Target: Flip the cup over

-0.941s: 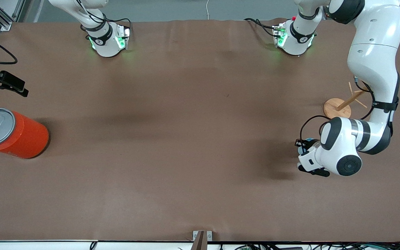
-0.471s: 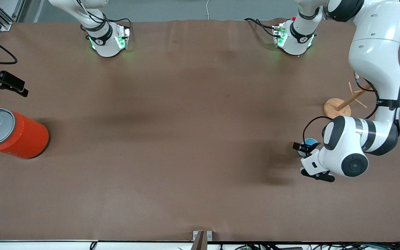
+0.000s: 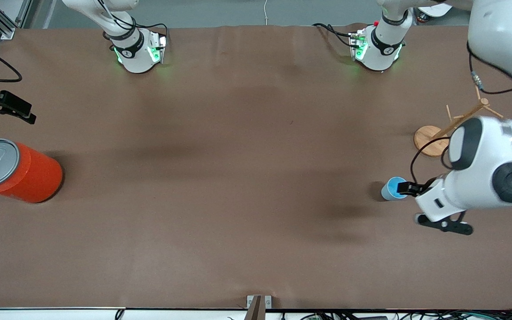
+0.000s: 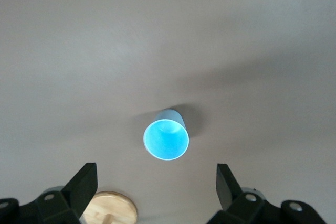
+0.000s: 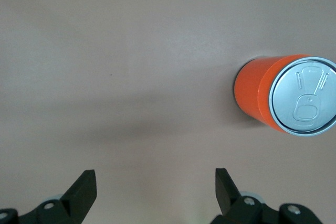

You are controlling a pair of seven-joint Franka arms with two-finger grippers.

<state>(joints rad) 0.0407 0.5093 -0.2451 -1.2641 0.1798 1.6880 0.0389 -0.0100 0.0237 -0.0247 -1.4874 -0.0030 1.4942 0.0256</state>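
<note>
The small light-blue cup [image 3: 393, 188] stands upright on the brown table, mouth up, bright blue inside, near the left arm's end. In the left wrist view the cup [image 4: 166, 137] lies ahead of the fingertips, not between them. My left gripper [image 3: 411, 203] is open and empty, raised high above the table, well clear of the cup; it also shows in the left wrist view [image 4: 155, 182]. My right gripper [image 5: 155, 182] is open and empty, waiting high over the table near the orange canister [image 5: 286, 95]; its black fingers [image 3: 16, 111] show at the front view's edge.
The orange canister [image 3: 20, 173] with a grey lid stands upright at the right arm's end. A wooden peg stand on a round base [image 3: 431, 140] stands just farther from the front camera than the cup; its base [image 4: 110, 213] also shows in the left wrist view.
My left gripper has drawn back from the cup toward the left arm's end of the table and risen. The cup, earlier half hidden at its fingers, now stands free. The right arm has not moved.
</note>
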